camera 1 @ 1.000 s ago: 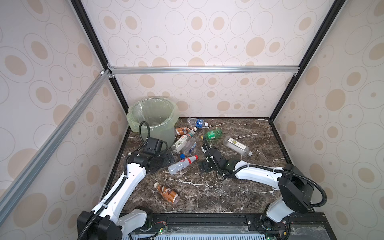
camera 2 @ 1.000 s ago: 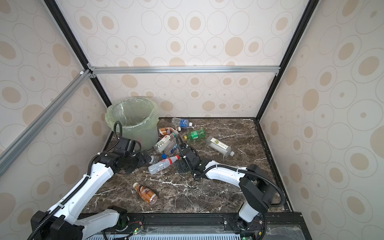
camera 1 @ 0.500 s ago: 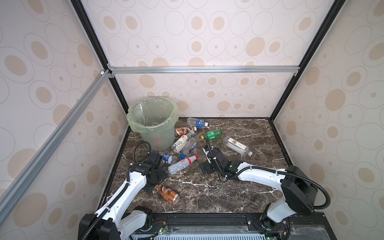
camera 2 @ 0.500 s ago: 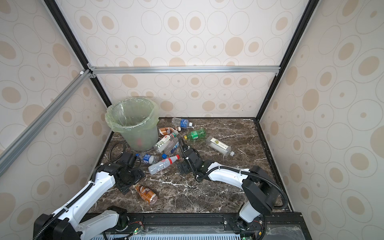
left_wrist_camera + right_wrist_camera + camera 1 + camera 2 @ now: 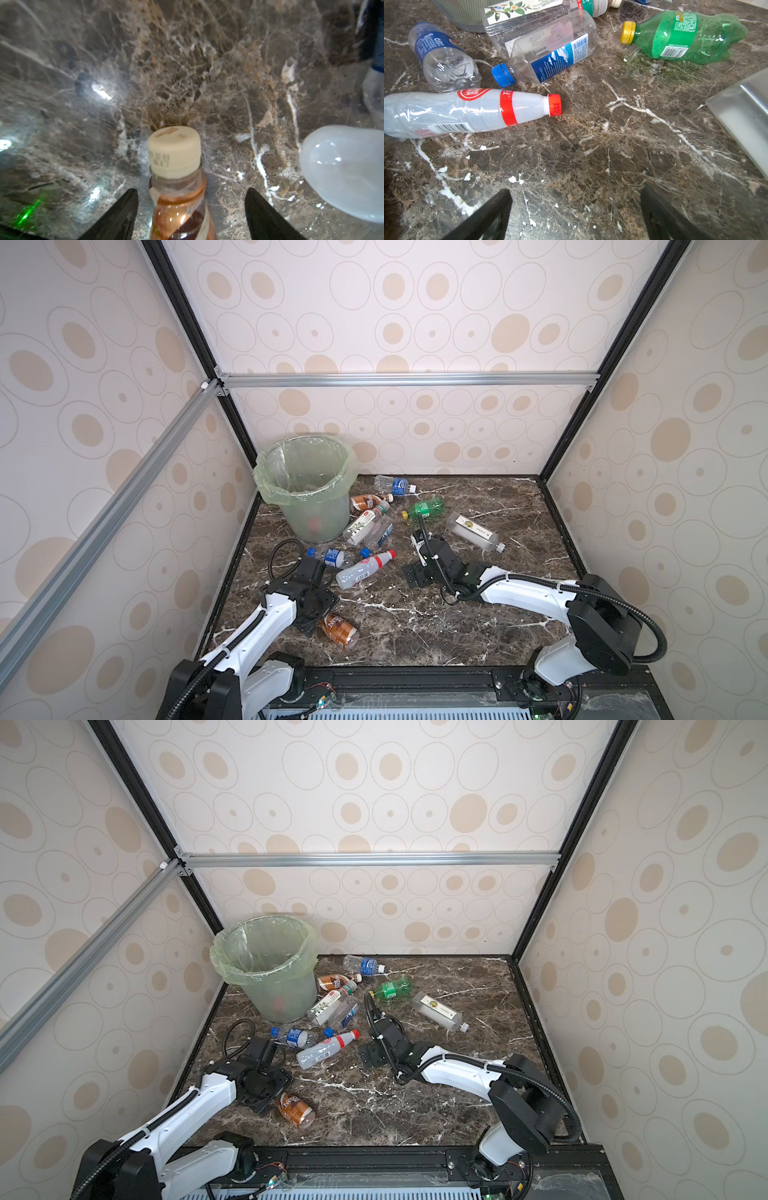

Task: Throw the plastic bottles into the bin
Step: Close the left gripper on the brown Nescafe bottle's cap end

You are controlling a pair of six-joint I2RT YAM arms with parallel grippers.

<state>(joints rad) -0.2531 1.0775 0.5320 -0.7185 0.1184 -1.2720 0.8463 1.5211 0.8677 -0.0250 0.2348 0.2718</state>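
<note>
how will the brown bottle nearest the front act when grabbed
The brown bottle is round and lies on its side on the glossy marble top, so a nudge would probably roll it. Its clear end looks empty: likely light, and the plastic may dent when squeezed.

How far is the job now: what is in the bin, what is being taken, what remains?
Done: something red shows through the bin wall. In hand: left gripper open astride the front brown bottle, not gripping. Left: all nine bottles on the table.
</note>
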